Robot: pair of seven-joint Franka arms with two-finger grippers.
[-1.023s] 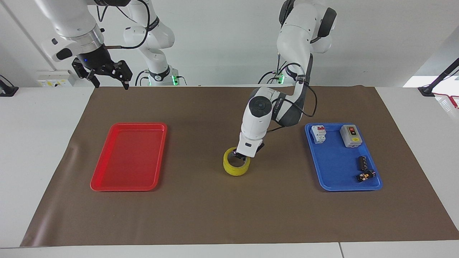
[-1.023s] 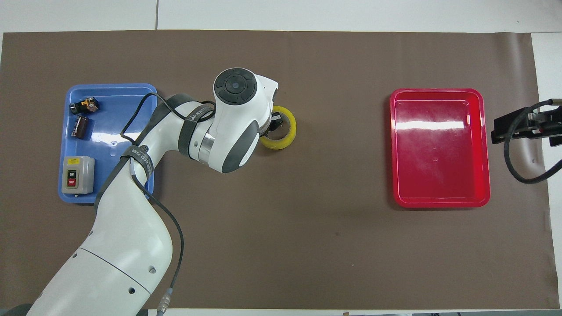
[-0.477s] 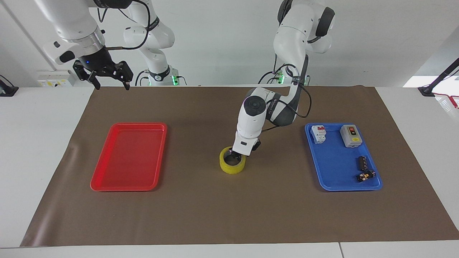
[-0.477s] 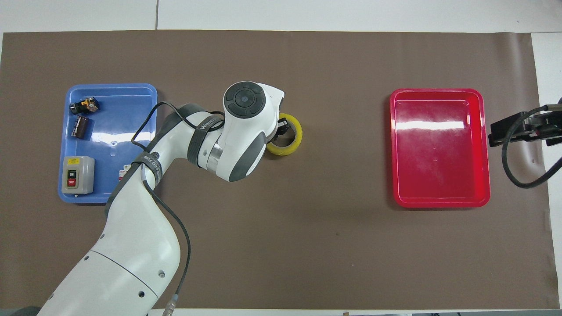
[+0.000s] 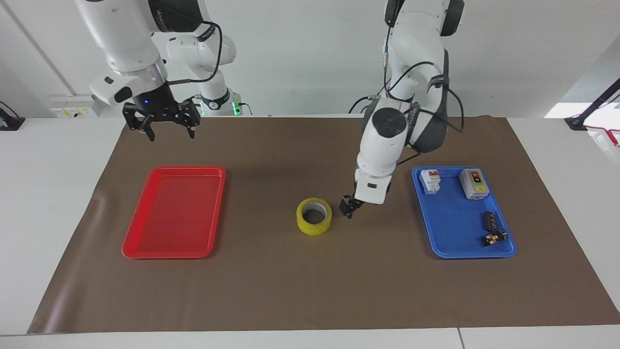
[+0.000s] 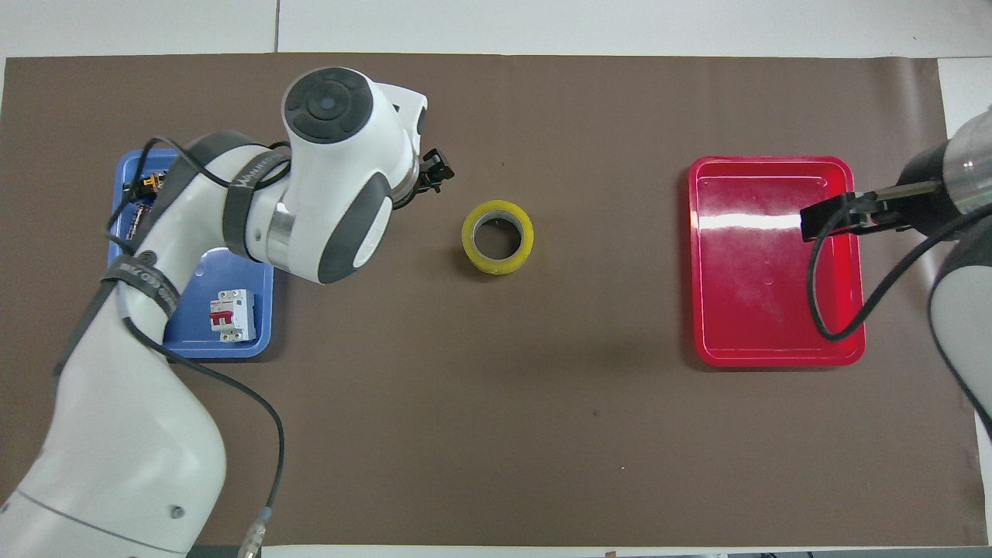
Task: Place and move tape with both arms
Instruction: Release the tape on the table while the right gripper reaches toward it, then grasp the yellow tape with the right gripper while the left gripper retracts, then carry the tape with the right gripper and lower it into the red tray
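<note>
One tape, beside left fingers, apart

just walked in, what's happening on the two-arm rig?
The roll of yellow tape lies flat on the brown mat, between the red tray and the blue tray, with nothing holding it. The left claw hangs just beside it, toward the blue tray, holding nothing. The right claw is open, up in the air near the red tray's end of the table. A breaker, a switch box and small parts sit in the blue tray.
</note>
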